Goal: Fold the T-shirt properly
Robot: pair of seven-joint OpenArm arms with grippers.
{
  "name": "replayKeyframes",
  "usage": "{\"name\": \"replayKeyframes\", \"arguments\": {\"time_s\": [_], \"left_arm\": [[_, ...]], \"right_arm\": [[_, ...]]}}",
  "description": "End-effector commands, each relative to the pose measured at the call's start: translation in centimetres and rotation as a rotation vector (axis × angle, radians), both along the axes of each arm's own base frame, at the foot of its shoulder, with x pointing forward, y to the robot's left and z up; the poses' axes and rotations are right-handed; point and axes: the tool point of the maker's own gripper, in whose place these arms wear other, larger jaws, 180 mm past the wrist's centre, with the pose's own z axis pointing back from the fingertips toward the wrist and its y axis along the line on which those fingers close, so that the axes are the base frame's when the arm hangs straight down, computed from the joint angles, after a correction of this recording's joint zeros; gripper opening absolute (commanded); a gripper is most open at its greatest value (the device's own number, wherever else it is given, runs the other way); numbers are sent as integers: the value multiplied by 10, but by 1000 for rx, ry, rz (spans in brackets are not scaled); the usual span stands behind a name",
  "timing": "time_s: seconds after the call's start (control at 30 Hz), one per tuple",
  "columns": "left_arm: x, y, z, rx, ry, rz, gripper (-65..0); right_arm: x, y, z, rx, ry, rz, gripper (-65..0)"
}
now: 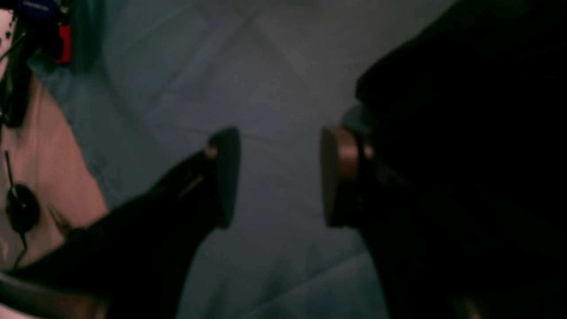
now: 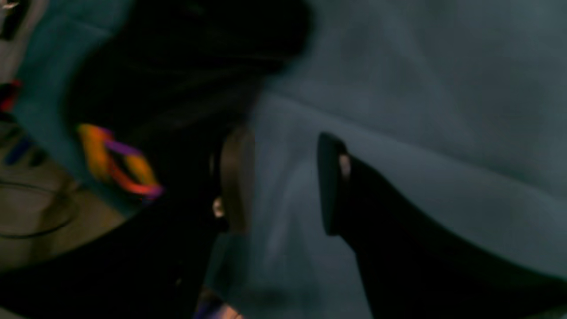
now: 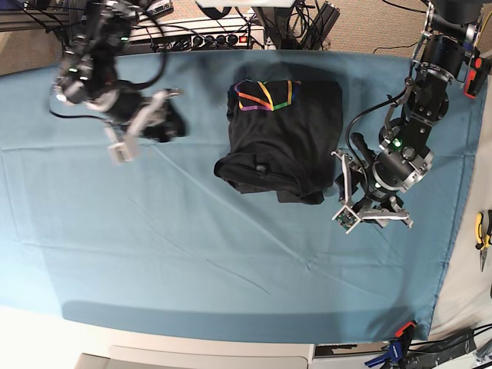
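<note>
1. Your T-shirt (image 3: 284,123) lies bunched near the middle of the teal-covered tabletop (image 3: 184,254), between your two arms, with its near end gathered in folds.
2. Its rainbow-coloured line print (image 3: 265,95) faces up at the end farther from the base camera; the black fabric on the nearer side is rumpled.
3. Your left gripper (image 1: 280,177) is open, with nothing between its fingers. In the base view it hangs just beside the shirt, on that view's right; you cannot tell from here whether it touches the fabric.
4. Your right gripper (image 2: 283,184) is open too, and nothing sits between its fingers. The base view shows it blurred, apart from the shirt on that view's left.
5. On the base view's right, you have yellow-handled pliers (image 3: 482,237) beside the covered tabletop.
</note>
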Motion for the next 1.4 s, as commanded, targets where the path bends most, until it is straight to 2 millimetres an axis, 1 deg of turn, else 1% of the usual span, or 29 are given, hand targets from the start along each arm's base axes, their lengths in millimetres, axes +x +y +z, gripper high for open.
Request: {"name": "replayKeyframes", "arguments": {"time_s": [0.0, 0.07, 0.1, 0.17, 0.23, 0.27, 0.33, 0.4, 0.47, 0.5, 0.53, 0.6, 0.67, 0.73, 0.83, 0.9, 0.97, 1.03, 1.13, 1.23, 1.37], "left_arm": [[8, 9, 13, 20, -39, 20, -373], [7, 31, 13, 75, -30, 79, -427], [7, 45, 14, 102, -27, 112, -440], [5, 74, 19, 141, -27, 177, -442], [0, 103, 23, 152, -18, 237, -442], [-6, 116, 23, 145, -1, 269, -442], [-25, 142, 17, 124, 55, 333, -442], [-51, 163, 4, 98, 137, 376, -442], [-85, 175, -14, 47, 241, 410, -442], [-103, 176, -23, 11, 294, 418, -442], [-118, 172, -25, -16, 333, 397, -442], [-145, 169, -22, -31, 364, 365, -442], [-164, 162, -12, -53, 357, 339, -442], [-174, 156, 4, -34, 322, 316, -443], [-194, 146, 25, -2, 290, 291, -442], [-214, 137, 30, -9, 305, 291, -442], [-241, 133, 17, -44, 384, 325, -442], [-267, 123, 6, -97, 462, 344, -442], [-296, 116, -4, -124, 546, 378, -442], [-319, 110, -9, -147, 607, 410, -442], [-350, 91, -14, -223, 696, 418, -442]], "right_arm": [[2, -20, 9, -43, -33, -33, -444], [-8, -67, 7, -152, -4, -119, -486], [-16, -90, 9, -199, 10, -161, -488], [-34, -133, 17, -282, 31, -236, -488], [-53, -168, 30, -338, 40, -299, -488], [-62, -182, 37, -353, 37, -325, -488], [-79, -202, 52, -365, 27, -369, -488], [-96, -216, 63, -373, 28, -401, -488], [-115, -224, 70, -373, 41, -427, -488], [-124, -226, 72, -372, 52, -434, -488], [-132, -227, 72, -372, 70, -436, -488], [-149, -228, 68, -384, 125, -430, -488], [-162, -228, 64, -393, 173, -417, -488], [-169, -227, 62, -394, 196, -408, -488], [-173, -225, 61, -387, 208, -404, -488], [-175, -222, 59, -373, 208, -409, -488], [-173, -213, 58, -318, 187, -411, -488], [-171, -201, 59, -247, 157, -413, -488], [-176, -187, 52, -181, 161, -420, -488], [-187, -169, 37, -130, 216, -402, -488], [-192, -136, 12, -39, 284, -346, -488]]}}
